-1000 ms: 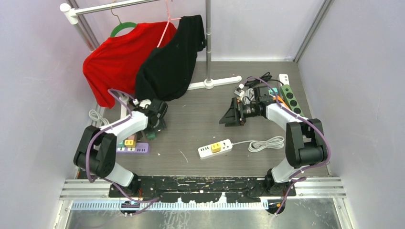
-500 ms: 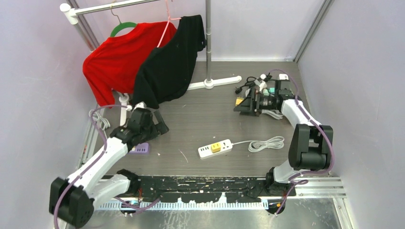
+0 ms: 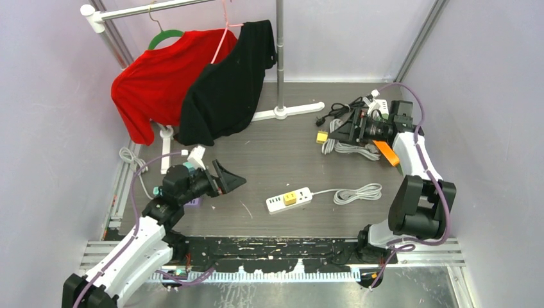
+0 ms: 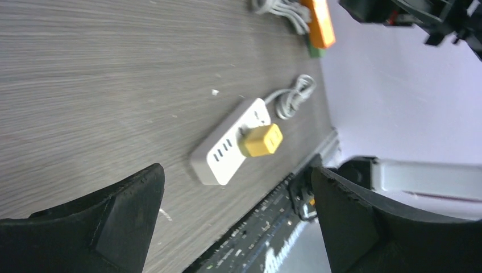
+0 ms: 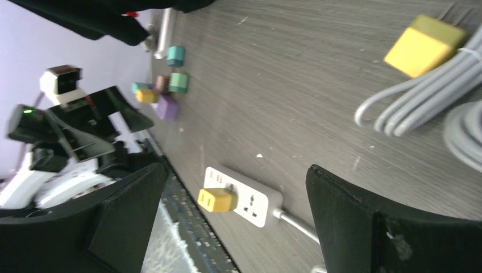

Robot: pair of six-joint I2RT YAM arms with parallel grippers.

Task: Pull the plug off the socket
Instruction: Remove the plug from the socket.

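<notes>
Your yellow plug (image 3: 290,198) sits seated in the white power strip (image 3: 276,205) at the table's near centre, not yet pulled. Your left gripper (image 3: 234,181) hovers to its left, spread wide and empty. Your right gripper (image 3: 333,131), also spread and empty, hangs far right beside coiled cables (image 3: 349,149).

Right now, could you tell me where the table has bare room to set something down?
The middle of the table is bare, between the clothes rack base and the white power strip. The far right corner is crowded with cables around the right end effector.
</notes>
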